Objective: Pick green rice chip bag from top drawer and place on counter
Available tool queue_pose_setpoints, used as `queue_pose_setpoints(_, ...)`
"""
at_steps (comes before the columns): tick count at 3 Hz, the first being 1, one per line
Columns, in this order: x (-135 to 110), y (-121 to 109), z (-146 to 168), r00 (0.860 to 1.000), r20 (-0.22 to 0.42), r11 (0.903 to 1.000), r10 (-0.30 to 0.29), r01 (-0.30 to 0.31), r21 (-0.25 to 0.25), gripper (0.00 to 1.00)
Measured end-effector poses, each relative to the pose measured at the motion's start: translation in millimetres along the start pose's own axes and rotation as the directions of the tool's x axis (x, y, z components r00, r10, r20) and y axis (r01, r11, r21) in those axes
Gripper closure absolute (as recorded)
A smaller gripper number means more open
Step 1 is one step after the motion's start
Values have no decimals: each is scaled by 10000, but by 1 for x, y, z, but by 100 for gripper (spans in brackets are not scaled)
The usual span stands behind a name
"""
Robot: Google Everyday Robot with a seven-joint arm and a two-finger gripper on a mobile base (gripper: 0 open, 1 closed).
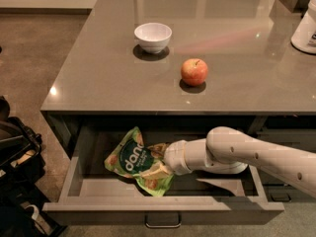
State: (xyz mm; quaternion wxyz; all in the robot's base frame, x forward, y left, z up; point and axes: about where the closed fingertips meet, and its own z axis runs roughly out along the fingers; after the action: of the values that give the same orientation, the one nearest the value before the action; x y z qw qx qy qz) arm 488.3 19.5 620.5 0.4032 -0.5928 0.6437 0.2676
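The green rice chip bag (132, 158) lies crumpled in the open top drawer (163, 213), left of its middle. My gripper (157, 162) reaches in from the right on the white arm (247, 154) and is shut on the bag's right edge, with one finger above and one below the creased foil. The bag rests on the drawer floor. The counter (98, 78) spans the view above the drawer.
A white bowl (153, 36) and a red apple (194, 71) sit on the counter. A white appliance (307, 28) stands at the counter's far right. Dark bags (15, 157) lie on the floor to the left of the drawer.
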Motion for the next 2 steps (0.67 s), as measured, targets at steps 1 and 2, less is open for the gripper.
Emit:
queue_pose_setpoints(1, -5, 16, -35, 9981, -331, 9984, 521, -513, 240, 100)
queue_pose_setpoints(2, -16, 41, -88, 9880, -898, 9907, 1254, -1199, 641, 100)
